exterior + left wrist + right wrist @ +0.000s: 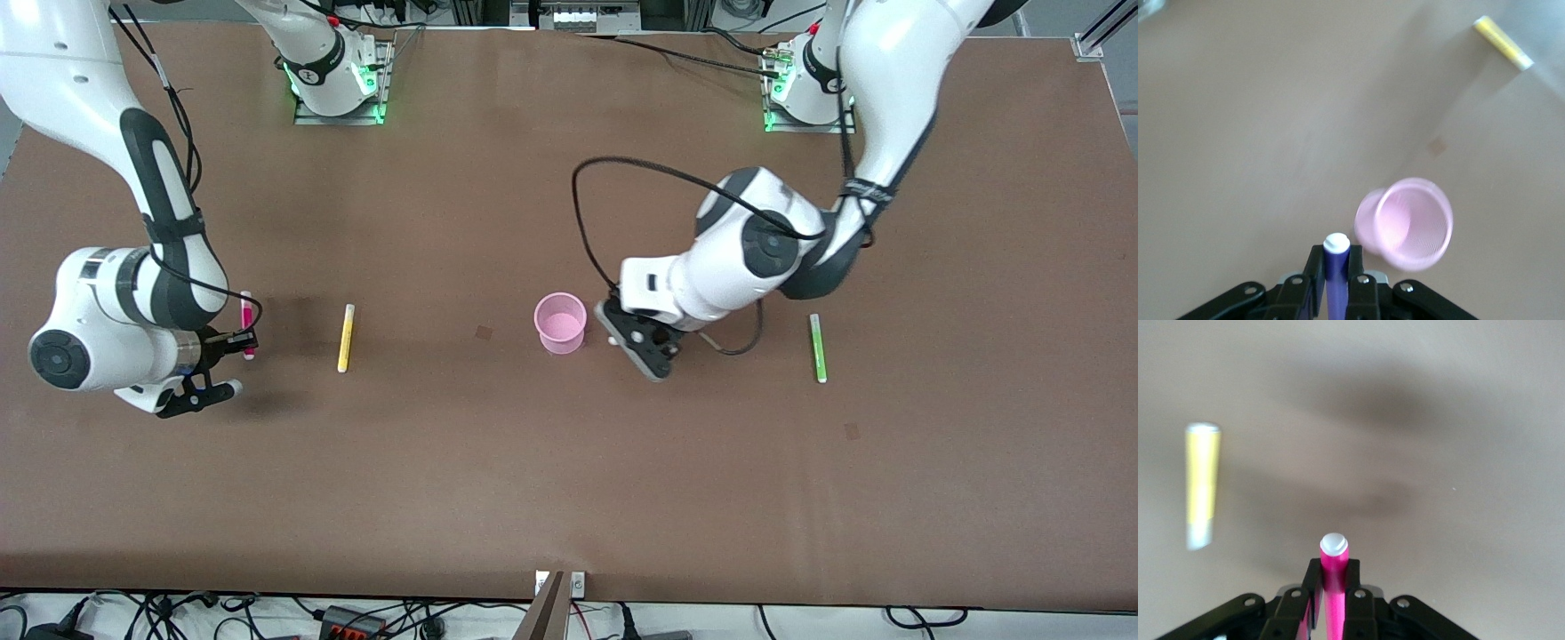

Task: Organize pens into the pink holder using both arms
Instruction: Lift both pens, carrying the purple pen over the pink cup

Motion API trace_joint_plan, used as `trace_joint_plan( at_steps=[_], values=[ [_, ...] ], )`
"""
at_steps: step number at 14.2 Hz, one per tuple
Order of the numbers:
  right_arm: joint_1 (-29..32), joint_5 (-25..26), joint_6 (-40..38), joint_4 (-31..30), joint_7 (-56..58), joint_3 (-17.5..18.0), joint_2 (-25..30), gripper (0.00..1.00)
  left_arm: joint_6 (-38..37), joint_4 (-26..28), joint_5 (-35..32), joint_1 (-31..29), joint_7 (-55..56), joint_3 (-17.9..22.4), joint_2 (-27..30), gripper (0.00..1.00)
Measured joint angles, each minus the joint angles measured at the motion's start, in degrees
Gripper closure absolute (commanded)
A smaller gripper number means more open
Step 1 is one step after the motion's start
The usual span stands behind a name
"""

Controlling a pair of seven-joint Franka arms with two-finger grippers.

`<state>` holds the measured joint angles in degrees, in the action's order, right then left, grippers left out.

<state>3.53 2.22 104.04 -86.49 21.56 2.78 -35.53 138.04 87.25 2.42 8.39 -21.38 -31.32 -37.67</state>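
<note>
While each pincer grips a pen, the pink holder [560, 323] stands empty.

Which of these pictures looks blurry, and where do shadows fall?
Left wrist view: the pink holder is smeared and doubled at its rim, while the purple pen in the left claw is crisp. Right wrist view: the yellow pen is soft and a broad dark shadow crosses the table; the magenta pen is sharp. Front view: sharp, with soft shadows beside the right claw.

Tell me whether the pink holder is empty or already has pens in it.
Empty. The pink holder stands upright with only its bare bottom showing; the left wrist view looks into it and finds no pen.
</note>
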Motion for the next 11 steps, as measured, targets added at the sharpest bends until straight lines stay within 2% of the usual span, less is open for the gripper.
trace_joint_plan(
  at_steps=[2, 4, 8, 11],
  values=[
    [-2.16, -3.50, -3.99, 3.83, 0.38, 1.59, 1.01, 1.00, 9.16, -0.01, 0.00, 2.83, -6.87, -0.63, -1.63, 1.00],
    [-2.99, -7.10, -4.59, 6.26, 0.81, 3.77, 1.22, 1.00, 13.58, -0.02, 0.01, 3.86, -13.44, -2.20, -2.46, 1.00],
    [-3.19, -7.96, -4.59, 9.29, 1.07, 10.60, 1.23, 1.00, 16.12, 0.81, 0.05, 3.61, -22.39, -6.28, -3.09, 1.00],
    [-3.25, -8.12, -4.32, 9.92, 1.97, 12.72, 1.20, 1.00, 16.78, 2.60, 0.07, 3.61, -29.01, -7.18, -3.44, 1.00]
  ],
)
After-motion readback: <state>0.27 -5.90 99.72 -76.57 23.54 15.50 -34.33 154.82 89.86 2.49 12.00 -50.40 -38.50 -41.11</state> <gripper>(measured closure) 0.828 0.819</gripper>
